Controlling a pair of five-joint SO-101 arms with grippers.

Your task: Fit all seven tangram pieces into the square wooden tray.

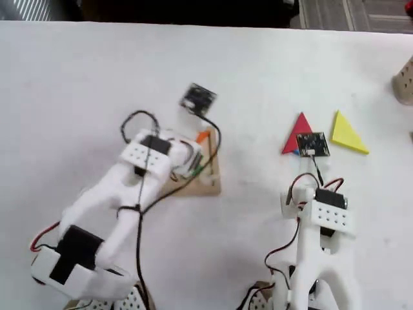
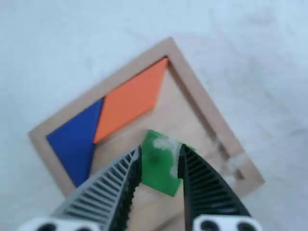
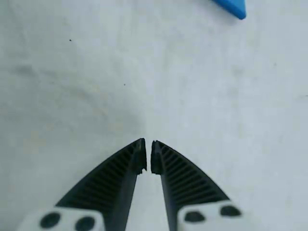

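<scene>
From the high view, the square wooden tray [image 1: 210, 184] lies on the white table [image 1: 245, 64]. The left arm [image 1: 145, 158] stands over most of it, with the tray's near rim and a sliver of the orange parallelogram piece [image 1: 204, 135] showing past the arm. Well apart from the tray, ahead of the right arm [image 1: 322, 216], lie a red triangle piece [image 1: 299, 128] and a yellow triangle piece [image 1: 347, 133], near each other but not touching. That arm's wrist board [image 1: 312, 144] covers the red triangle's lower edge. A perforated tan object [image 1: 404, 81] stands at the table's edge.

In the left wrist view, the left gripper [image 2: 159, 153] is clamped on a green piece [image 2: 161, 168], one finger on each side, over the tray's bare floor. A blue triangle piece [image 2: 74, 142] and the orange parallelogram lie flat in the tray, meeting along one edge.

In the right wrist view, the right gripper [image 3: 148, 155] hangs over bare table. Its fingers are drawn almost together and hold nothing. The corner of a blue piece [image 3: 232, 6] lies farther off.
</scene>
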